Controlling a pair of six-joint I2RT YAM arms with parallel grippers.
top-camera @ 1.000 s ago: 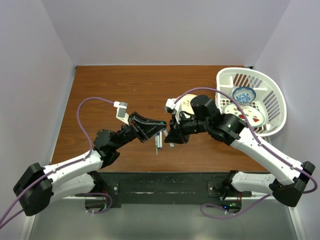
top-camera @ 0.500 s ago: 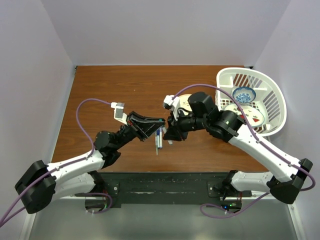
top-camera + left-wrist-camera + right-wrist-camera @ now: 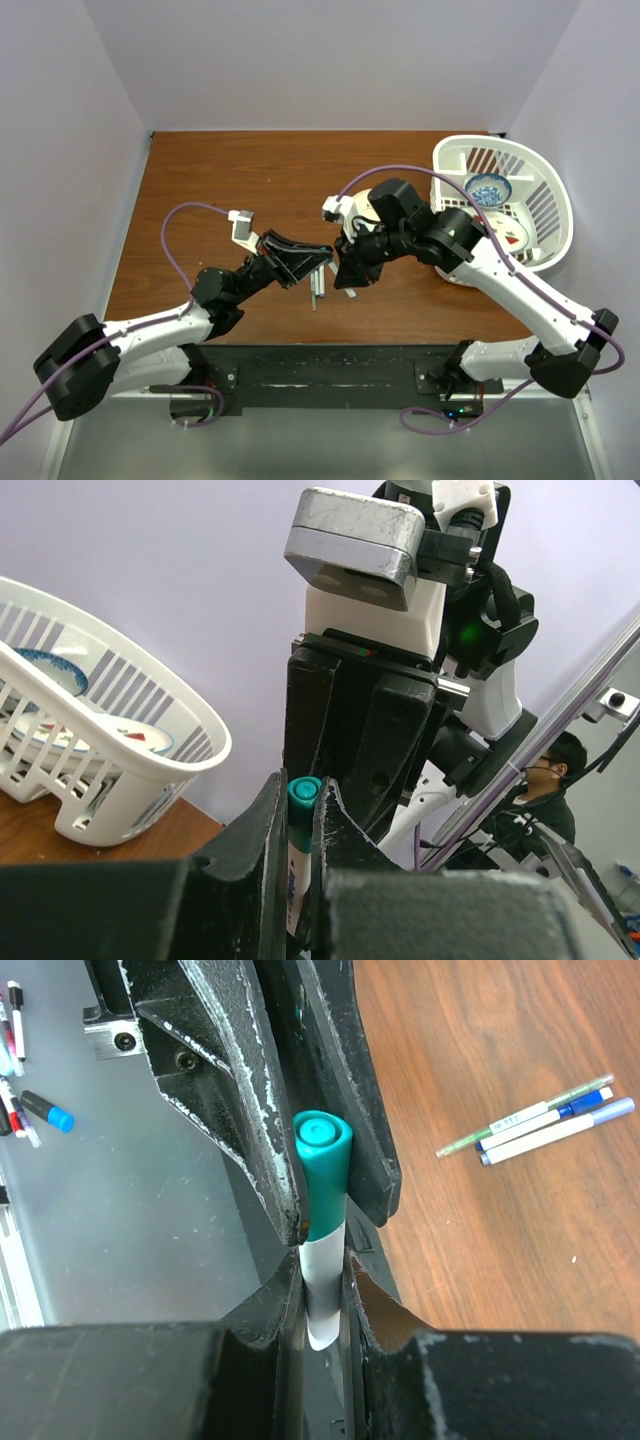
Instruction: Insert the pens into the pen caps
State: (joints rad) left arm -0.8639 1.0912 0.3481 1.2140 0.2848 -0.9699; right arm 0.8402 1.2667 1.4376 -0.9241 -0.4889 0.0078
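The table is brown wood with visible grain and a soft sheen. The basket at the far right is white slatted plastic, smooth and glossy. The left gripper and right gripper have black matt fingers, rough and scuffed with pale scratches. The pen has a smooth white plastic barrel. The green cap is smooth plastic, slightly glossy. The arm shells on the 2 arms are glossy white plastic. A block on the right wrist is dull, mottled grey metal.
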